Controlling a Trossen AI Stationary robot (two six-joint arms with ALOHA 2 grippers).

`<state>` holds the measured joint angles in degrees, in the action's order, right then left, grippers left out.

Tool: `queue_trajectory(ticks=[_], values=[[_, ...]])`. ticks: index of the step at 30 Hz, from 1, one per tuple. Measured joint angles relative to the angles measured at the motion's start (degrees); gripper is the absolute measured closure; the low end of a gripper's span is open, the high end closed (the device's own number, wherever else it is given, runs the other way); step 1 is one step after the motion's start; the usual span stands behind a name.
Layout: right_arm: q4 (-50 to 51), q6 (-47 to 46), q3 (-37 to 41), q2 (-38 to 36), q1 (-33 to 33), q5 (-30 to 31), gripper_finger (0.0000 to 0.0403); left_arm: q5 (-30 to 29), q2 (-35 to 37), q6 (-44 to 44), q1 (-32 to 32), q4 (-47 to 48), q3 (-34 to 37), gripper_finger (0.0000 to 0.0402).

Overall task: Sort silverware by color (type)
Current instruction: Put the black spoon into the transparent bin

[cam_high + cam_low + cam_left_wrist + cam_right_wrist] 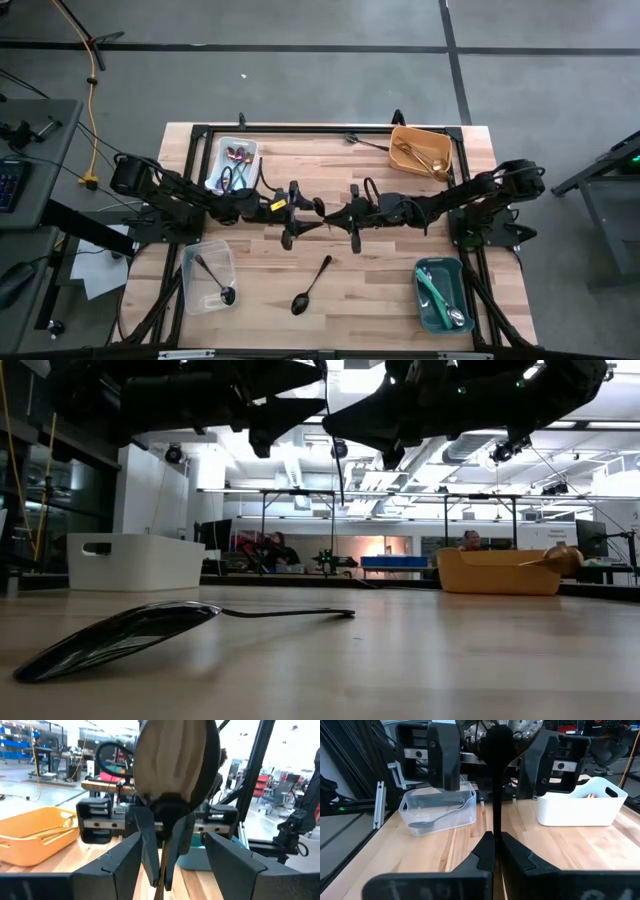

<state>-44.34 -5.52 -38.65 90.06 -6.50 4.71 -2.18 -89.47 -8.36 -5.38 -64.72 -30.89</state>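
Mid-air handover of black spoon [496, 750] at desk [380, 290] centre: right gripper [494, 851] clamped on handle, left gripper [170, 855] spread wide around it. Next: closing left gripper, then releasing right; clear bin [208, 275] at 8 o'clock likely destination.

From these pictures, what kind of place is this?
Probably a robotics lab or workshop: a wooden table on a concrete floor, further workbenches behind it, and blue parts bins on shelving in the background.

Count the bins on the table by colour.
White bin: 1
Orange bin: 1
Clear bin: 1
Teal bin: 1
Total: 4
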Motion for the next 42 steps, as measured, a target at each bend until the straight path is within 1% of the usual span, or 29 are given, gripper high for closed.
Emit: queue_trajectory(ticks=[6,12,15,19,26,28,31,38,42], values=[[0.0,0.01,0.0,0.0,0.0,0.0,0.0398,-3.15,-0.02,0.02,-0.05,6.11,-2.52,0.019],[0.0,0.0,0.0,0.0,0.0,0.02,0.0398,-3.93,-0.02,0.45,-0.02,5.87,-2.74,0.0191],[0.0,0.0,0.0,0.0,0.0,0.02,0.0398,-3.93,-0.02,0.54,-0.02,5.83,-2.74,0.0204],[0.0,0.0,0.0,0.0,0.0,0.02,0.0398,-3.93,-0.02,0.53,-0.02,5.83,-2.74,0.025],[0.0,-0.02,0.0,0.0,0.0,0.27,0.0398,-3.91,-0.02,0.51,-0.02,5.7,-2.74,0.0369],[-0.03,-0.21,0.0,0.0,0.0,0.26,0.0398,-4.12,-0.02,0.28,-0.05,5.5,-2.7,0.039],[-0.04,-0.22,0.0,0.0,0.02,0.33,0.0389,-4.63,-0.02,-0.1,-0.02,5.46,-2.7,0.0387],[0.43,-0.61,0.0,0.0,-0.02,0.15,0.0337,-5.38,-0.02,0.45,0.02,5.69,-2.7,0.0396],[1.23,-0.46,0.0,-0.19,0.0,0.2,0.0317,-6.55,0.65,0.96,0.06,8.17,-2.7,0.0396]])
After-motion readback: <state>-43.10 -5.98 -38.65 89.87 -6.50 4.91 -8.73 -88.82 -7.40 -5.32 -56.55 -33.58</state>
